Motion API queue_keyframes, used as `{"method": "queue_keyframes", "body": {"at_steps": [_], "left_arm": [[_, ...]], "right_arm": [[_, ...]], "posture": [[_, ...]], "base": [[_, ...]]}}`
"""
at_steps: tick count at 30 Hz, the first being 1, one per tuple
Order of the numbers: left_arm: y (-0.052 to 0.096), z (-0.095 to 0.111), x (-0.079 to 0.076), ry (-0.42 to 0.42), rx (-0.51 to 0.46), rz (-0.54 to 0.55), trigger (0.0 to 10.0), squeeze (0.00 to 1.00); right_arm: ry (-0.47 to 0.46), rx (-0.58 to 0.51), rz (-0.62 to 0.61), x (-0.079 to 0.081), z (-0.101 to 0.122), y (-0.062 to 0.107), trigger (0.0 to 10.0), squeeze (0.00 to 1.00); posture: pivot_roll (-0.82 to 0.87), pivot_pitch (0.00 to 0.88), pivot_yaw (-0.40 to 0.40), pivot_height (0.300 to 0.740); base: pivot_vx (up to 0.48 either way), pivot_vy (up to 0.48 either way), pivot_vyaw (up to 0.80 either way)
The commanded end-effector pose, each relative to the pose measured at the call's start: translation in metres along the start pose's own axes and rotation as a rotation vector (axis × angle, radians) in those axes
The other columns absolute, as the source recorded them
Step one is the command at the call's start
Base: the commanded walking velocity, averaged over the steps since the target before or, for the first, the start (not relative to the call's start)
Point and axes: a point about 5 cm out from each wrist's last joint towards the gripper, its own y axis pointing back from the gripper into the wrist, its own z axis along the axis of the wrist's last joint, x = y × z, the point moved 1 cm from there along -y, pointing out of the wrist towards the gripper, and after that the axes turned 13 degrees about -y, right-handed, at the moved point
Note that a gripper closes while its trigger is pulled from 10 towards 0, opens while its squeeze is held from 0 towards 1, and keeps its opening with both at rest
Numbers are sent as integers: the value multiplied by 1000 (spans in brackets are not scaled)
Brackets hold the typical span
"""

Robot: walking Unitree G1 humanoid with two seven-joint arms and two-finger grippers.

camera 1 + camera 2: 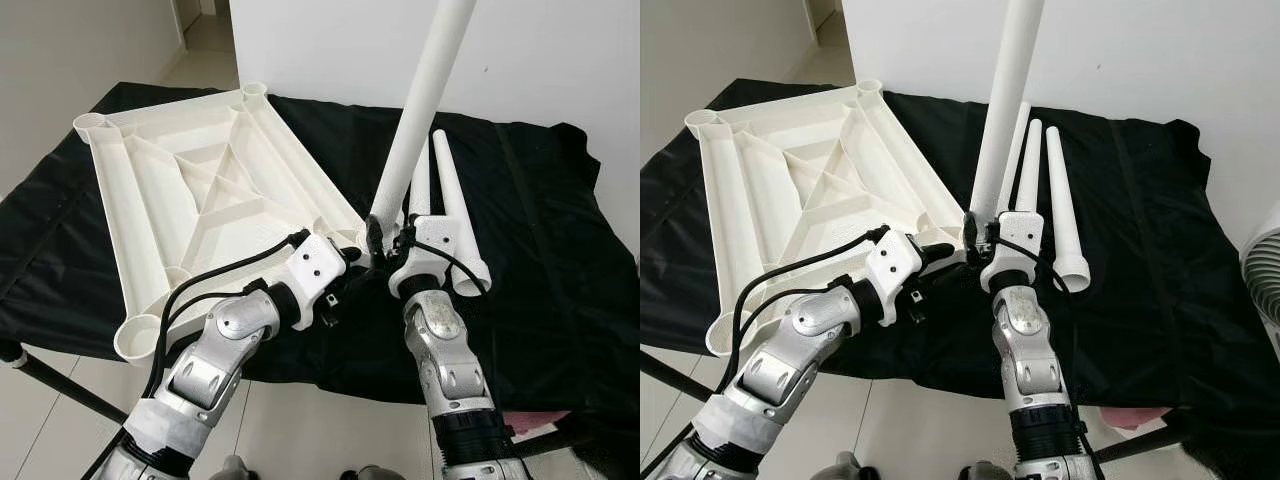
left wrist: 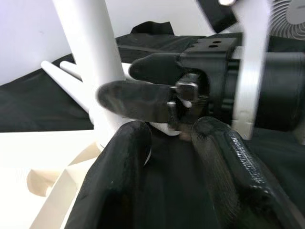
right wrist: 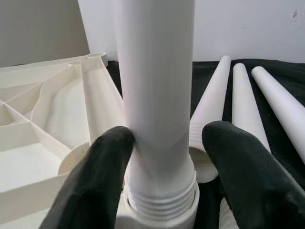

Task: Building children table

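Note:
The white table top (image 1: 150,200) lies upside down on a black cloth. One white leg (image 1: 420,100) stands upright in the right-hand corner socket (image 3: 162,210), its thread showing at the base. My right gripper (image 3: 167,138) straddles the foot of this leg; one finger (image 3: 102,162) touches it and the other stands slightly off, so it is open. My left gripper (image 2: 174,143) is open and holds nothing, its tips just left of the right gripper (image 1: 385,245) by the same corner. Three loose legs (image 1: 1055,190) lie side by side behind the upright one.
The black cloth (image 1: 560,250) covers a low platform whose front edge runs just before my arms. A white wall (image 1: 560,60) stands behind. A fan (image 1: 1265,275) sits at the far right, and a pink item (image 1: 530,425) lies on the floor.

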Motion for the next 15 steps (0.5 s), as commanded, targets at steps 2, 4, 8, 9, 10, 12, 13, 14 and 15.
{"method": "queue_keyframes", "body": {"at_steps": [2, 4, 8, 9, 10, 12, 13, 14, 15], "left_arm": [[1, -2, 9, -21, 15, 59, 10000, 0], [1, -2, 11, -25, 17, 64, 10000, 0], [1, -1, 16, -35, 17, 71, 10000, 0], [0, 0, 17, -37, 17, 72, 10000, 0], [0, 0, 17, -37, 17, 72, 10000, 0], [0, 0, 18, -38, 16, 73, 10000, 0], [0, 0, 18, -38, 15, 75, 10000, 0], [-1, 1, 19, -39, 13, 76, 10000, 0], [-1, 1, 19, -39, 12, 76, 10000, 0]], "right_arm": [[-23, 34, 15, -2, -5, 6, 0, 0], [-38, 50, 25, -2, -7, 8, 0, 0], [-72, 88, 38, -2, -10, 6, 3529, 0], [-68, 95, 42, -3, -10, 5, 10000, 0], [-68, 95, 42, -3, -10, 5, 10000, 0], [-70, 103, 57, -2, -10, 4, 10000, 0], [-64, 108, 64, -2, -10, 2, 10000, 0], [-55, 115, 71, -3, -10, -2, 10000, 0], [-50, 118, 76, -4, -9, -5, 10000, 0]], "posture": [[-71, 58, 2, 740], [-71, 58, 2, 740], [-73, 64, 7, 740], [-73, 64, 7, 740], [-73, 64, 7, 740], [-73, 64, 7, 740], [-70, 72, 11, 740], [-68, 72, 12, 740], [-68, 72, 12, 740]], "base": [[0, 0, 0], [0, 0, 0], [0, 0, 0], [0, 0, 0], [0, 0, 0], [0, 0, 0], [0, 0, 0], [0, 0, 0], [0, 0, 0]]}}
